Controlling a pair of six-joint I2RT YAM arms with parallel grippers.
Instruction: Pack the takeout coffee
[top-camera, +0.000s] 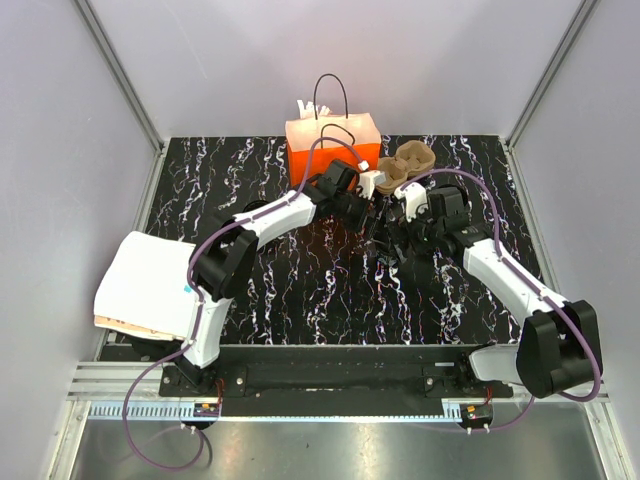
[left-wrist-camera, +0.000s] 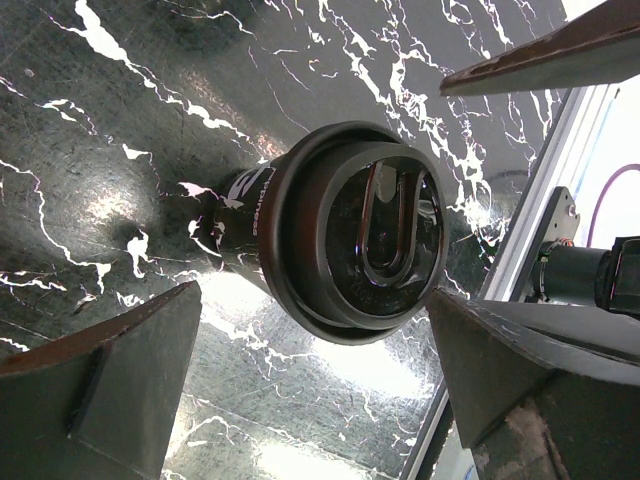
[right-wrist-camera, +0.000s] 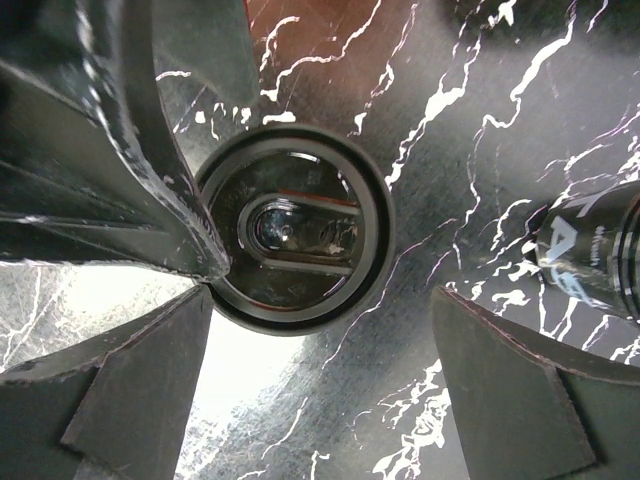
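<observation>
My right hand (right-wrist-camera: 320, 295) hangs spread straight above the upright small black lidded cup (right-wrist-camera: 290, 228) — left hand (left-wrist-camera: 315, 300), also spread, alongside.

A robot lab cell: plain grey panel walls (top-camera: 330, 50), aluminium base rail (top-camera: 330, 412).

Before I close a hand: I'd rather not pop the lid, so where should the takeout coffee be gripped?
Probably on the side wall just below the lid of the takeout coffee, coming down from above. It stands upright, round, and the lid's rim flares wider than the body.
</observation>
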